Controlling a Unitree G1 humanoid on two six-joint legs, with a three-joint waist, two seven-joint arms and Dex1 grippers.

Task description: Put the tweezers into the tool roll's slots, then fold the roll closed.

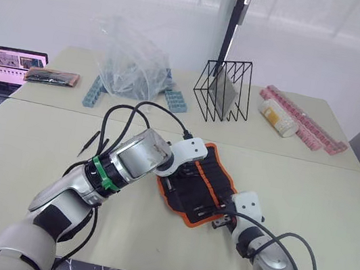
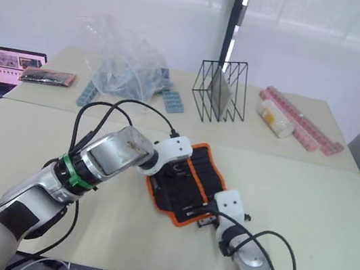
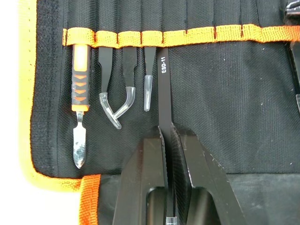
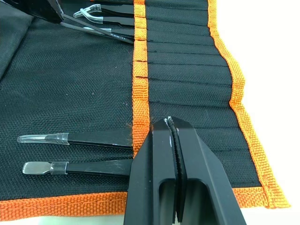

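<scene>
A wide pale beige table carries everything. Far back on it stand a crumpled clear plastic bag, a black wire rack, a long pink strip of blocks and, at the left edge, an open laptop.

Near the middle lies the black fabric tool roll with orange edging, opened flat with its inner face up. Both arms reach over it. The left gripper is clenched on one slim black tweezer marked ESD-11 — its upper end goes under the orange strip, into one of the narrow black slots. Beside it, three more tweezers with clear tip caps and a small orange-handled metal spatula already sit in neighbouring slots.

The right gripper rests on the orange strip at the other end of the roll, its fingers pressed together with nothing visible between them. Just beside it, two capped tweezers are tucked in their pockets.

On the bare table left of the roll lie two loose black tweezers.
</scene>
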